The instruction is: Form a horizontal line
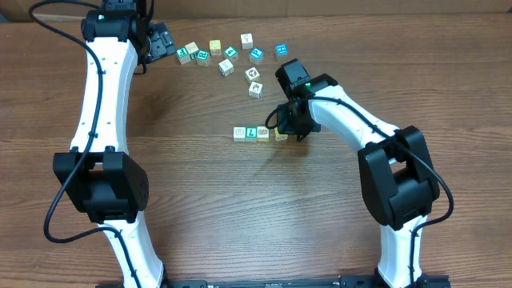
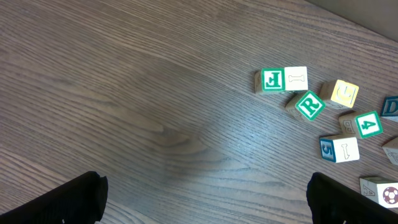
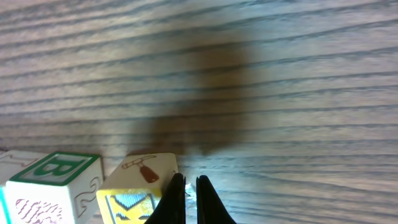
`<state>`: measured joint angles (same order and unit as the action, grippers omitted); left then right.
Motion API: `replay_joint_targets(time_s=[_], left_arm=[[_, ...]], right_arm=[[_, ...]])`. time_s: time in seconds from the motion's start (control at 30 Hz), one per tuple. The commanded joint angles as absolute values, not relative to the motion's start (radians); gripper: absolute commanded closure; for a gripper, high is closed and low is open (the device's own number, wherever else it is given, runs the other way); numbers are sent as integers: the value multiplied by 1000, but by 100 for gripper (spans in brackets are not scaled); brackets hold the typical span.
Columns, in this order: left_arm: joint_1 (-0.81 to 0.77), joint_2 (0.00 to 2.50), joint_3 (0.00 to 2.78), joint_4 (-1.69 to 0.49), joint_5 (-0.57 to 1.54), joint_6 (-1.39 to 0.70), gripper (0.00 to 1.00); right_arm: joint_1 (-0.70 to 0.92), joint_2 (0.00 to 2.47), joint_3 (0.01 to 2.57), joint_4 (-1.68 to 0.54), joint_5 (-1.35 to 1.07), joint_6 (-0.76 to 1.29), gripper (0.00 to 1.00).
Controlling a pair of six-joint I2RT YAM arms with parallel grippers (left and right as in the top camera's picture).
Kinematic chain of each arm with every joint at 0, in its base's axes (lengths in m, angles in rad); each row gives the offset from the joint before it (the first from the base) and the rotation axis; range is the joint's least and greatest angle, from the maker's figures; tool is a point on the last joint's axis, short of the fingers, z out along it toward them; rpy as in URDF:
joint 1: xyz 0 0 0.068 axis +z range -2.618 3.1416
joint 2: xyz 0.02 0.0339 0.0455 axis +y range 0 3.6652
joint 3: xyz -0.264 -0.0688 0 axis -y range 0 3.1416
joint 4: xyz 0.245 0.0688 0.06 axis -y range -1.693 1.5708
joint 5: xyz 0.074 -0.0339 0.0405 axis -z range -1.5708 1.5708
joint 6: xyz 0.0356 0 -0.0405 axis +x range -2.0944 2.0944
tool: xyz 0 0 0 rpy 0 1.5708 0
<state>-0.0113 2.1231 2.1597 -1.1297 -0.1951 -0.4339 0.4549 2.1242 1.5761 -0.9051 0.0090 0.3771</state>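
Pincer [image 3: 189, 185] of right arm, shut, points down beside the horizontal line [image 1: 256, 133].

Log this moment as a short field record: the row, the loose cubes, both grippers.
row: horizontal line of four cubes mid-table, right end partly hidden from overhead
loose cubes: loose cluster farther up the table, apart from the row
left gripper: open, empty, near the cluster's left end
right gripper: shut, holding nothing, tips right beside the yellow end cube
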Motion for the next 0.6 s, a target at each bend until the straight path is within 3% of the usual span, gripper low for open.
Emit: replay_joint_targets(time_s=[0.0, 0.57], left_arm=[[-11, 2119, 2173, -1129, -198, -422, 0], [-11, 2119, 2173, -1129, -198, -422, 0]], right_arm=[[473, 2137, 1570, -899, 32, 365, 96], [473, 2138, 1570, -899, 36, 373, 96]])
